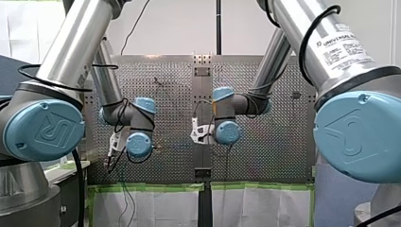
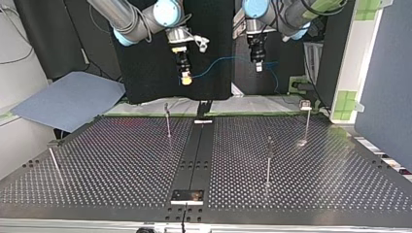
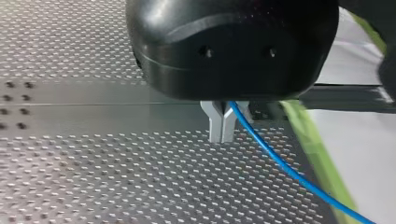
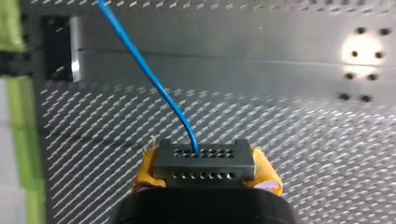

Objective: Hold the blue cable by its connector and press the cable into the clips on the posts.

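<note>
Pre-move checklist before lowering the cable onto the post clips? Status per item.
1. Right gripper shut on connector, between yellow pads: ok.
2. Left gripper pinching blue cable: ok.
3. Cable seated in any clip: not ok, it hangs above the table between the grippers.
4. Posts with nothing blocking them: ok.
5. Clips, opening direction: cannot tell, too small.

In the top view you can pass low over the table (image 2: 121,162) between four thin posts, left to right the edge post (image 2: 54,160), rear post (image 2: 168,124), near post (image 2: 268,162) and corner post (image 2: 307,124), with the blue cable (image 4: 154,81) strung high above the far edge.
</note>
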`<state>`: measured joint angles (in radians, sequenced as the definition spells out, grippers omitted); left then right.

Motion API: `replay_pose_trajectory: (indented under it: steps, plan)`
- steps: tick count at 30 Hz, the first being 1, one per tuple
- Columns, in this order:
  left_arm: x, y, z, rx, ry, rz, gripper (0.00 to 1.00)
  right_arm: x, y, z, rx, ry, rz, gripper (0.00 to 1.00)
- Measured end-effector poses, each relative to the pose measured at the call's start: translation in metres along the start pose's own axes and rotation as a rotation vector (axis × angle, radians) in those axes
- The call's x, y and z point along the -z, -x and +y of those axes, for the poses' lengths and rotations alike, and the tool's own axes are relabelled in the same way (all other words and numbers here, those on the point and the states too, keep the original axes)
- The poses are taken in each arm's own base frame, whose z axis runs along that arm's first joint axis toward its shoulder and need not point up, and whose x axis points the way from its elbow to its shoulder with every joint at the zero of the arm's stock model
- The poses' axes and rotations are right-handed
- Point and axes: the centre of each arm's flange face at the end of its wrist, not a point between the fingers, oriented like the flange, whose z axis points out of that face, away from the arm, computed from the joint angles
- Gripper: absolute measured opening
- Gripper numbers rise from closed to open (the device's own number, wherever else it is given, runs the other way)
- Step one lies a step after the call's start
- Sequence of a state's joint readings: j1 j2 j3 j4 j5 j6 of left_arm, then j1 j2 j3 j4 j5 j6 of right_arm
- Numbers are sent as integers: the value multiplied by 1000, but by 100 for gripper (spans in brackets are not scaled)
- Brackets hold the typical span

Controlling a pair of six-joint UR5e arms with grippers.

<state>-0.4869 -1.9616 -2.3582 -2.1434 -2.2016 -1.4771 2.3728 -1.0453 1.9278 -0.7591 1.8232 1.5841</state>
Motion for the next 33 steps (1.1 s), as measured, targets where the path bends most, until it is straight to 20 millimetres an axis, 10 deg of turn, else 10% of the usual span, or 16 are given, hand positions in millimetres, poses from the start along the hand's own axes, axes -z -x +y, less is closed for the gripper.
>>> replay_pose_trajectory:
  steps: [12,33]
  plan:
    - [-25,68,-9,96,14,-81,0,-17,-82,-7,-32,-40,100,0]
    - [-26,167,14,173,45,-158,0,-30,-112,-22,-29,-105,113,0]
